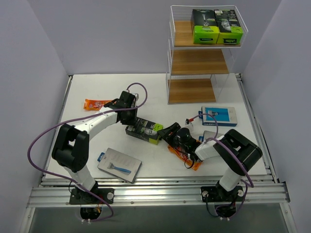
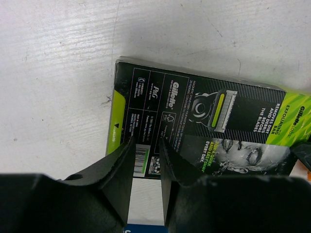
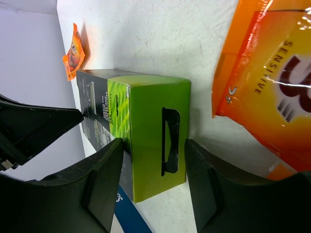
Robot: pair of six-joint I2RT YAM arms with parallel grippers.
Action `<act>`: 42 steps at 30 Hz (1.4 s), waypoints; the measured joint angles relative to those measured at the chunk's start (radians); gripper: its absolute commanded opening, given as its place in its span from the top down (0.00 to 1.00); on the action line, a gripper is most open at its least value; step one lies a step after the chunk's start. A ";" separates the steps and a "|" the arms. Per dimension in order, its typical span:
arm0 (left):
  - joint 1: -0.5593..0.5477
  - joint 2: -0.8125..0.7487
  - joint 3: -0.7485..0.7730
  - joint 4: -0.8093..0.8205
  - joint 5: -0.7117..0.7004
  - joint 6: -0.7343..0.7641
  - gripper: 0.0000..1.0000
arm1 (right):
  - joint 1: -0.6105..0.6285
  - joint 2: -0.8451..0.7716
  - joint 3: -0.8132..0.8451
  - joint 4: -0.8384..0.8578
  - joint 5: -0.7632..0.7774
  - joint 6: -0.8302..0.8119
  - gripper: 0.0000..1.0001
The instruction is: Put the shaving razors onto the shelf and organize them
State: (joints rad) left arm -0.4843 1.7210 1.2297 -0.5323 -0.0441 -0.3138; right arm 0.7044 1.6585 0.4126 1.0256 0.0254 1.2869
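Observation:
A black-and-lime-green razor box (image 1: 144, 130) lies flat on the table, mid-way between my arms. My left gripper (image 1: 129, 118) hovers at its left end; in the left wrist view (image 2: 146, 144) the jaws stand a narrow gap apart, empty, over the box's printed face (image 2: 204, 114). My right gripper (image 1: 168, 132) is open at its right end; in the right wrist view (image 3: 153, 148) the fingers straddle the lime end (image 3: 155, 141) without touching. The shelf (image 1: 198, 63) stands at the back right, with two more black-and-green boxes (image 1: 216, 26) on its top tier.
One orange packet (image 1: 95, 103) lies far left, another (image 1: 183, 156) lies under my right arm and fills the right wrist view's top right (image 3: 272, 82). A blue card (image 1: 219, 116) lies before the shelf. A grey card (image 1: 119, 165) lies near the front left.

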 measured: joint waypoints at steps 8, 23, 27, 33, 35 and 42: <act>0.000 0.000 0.000 0.000 0.006 0.000 0.65 | 0.000 -0.001 -0.034 0.038 0.025 0.037 0.50; -0.008 0.000 0.000 0.000 0.025 0.000 0.66 | -0.018 0.049 0.010 0.055 0.018 0.024 0.52; -0.008 0.000 0.000 0.000 0.026 0.000 0.67 | -0.018 0.056 0.029 0.056 0.011 0.015 0.60; -0.011 0.000 0.000 0.000 0.028 0.000 0.67 | -0.015 0.044 0.037 0.032 0.010 -0.007 0.52; -0.011 0.000 0.000 0.000 0.030 0.000 0.67 | -0.008 0.034 0.043 0.012 0.008 -0.018 0.51; -0.012 0.000 0.000 0.000 0.032 0.000 0.68 | 0.005 0.029 0.052 0.000 0.004 -0.037 0.61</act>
State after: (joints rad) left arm -0.4965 1.7210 1.2297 -0.5320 -0.0124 -0.3138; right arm 0.7097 1.6871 0.4648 1.0252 0.0292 1.2495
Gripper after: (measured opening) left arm 0.325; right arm 0.417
